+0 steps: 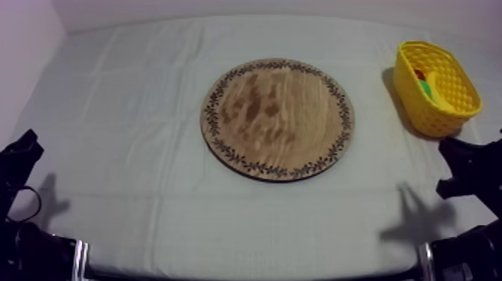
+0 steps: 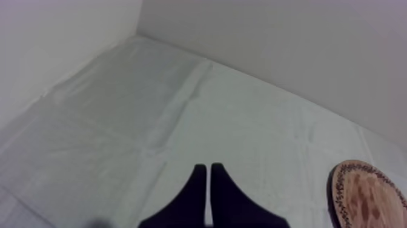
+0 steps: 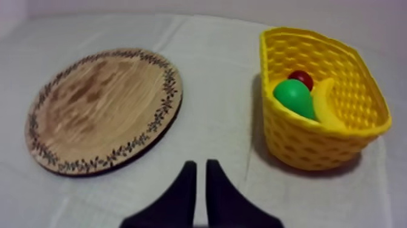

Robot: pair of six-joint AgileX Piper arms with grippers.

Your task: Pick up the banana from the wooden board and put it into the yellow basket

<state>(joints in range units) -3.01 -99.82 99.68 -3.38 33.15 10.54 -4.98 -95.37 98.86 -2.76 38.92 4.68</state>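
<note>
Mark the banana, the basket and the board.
banana (image 3: 323,104), right wrist view, on the middle of its curve.
basket (image 3: 315,145), right wrist view, on its near outer wall.
board (image 3: 103,109), right wrist view, on its bare centre.

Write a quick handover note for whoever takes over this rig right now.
Left end effector: shut on nothing, off to the side of the wooden board.
Right end effector: shut on nothing, facing the gap between board and yellow basket.
Banana: inside the basket, beside a pear and a small red fruit.
Done: board is bare, banana is in the basket.
Left: nothing that I can see.
</note>
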